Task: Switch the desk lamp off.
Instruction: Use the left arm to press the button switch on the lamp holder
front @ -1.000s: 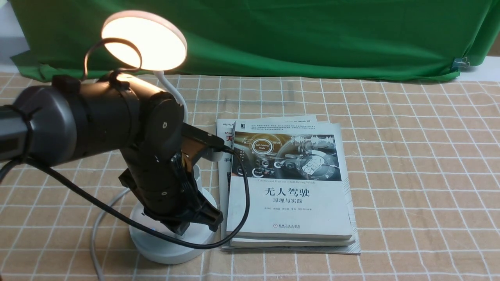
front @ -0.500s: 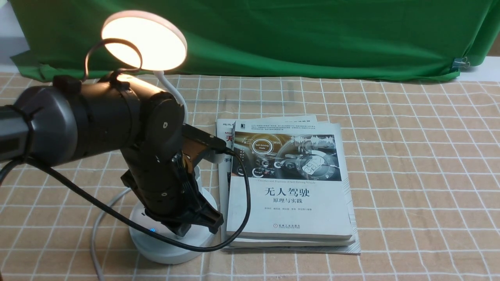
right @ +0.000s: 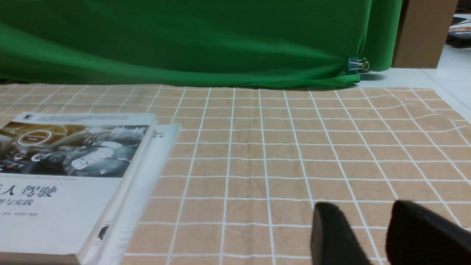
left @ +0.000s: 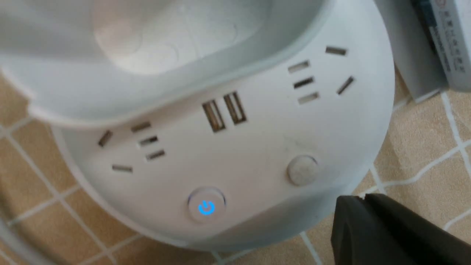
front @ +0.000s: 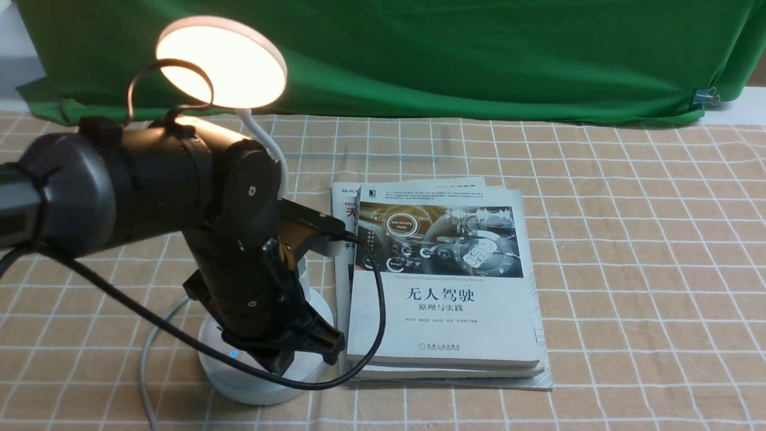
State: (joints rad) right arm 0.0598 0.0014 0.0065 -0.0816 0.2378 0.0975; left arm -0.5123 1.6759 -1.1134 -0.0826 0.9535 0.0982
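So the lamp point(front: 267, 393) is lit, base on the surface point(front: 646, 269) just left of the books point(front: 443, 317), neck going up and the disc tipped over. Glowing power button point(left: 206, 208) is on the base's near part, on the side away from the books. The left pincer point(left: 362, 198) is held over the base, tips looking pretty much together and clamped on nothing, roughly between button and books. So a shift away from the books and then a straight press down is probably what's needed; the plain button point(left: 303, 170) could get hit by mistake. The left arm is way nearer. Its black cable point(front: 381, 299) is looped past the books and across the base, might snag. Right pincer point(right: 364, 205) is seen right of the books, tips a bit apart, not needed imo.
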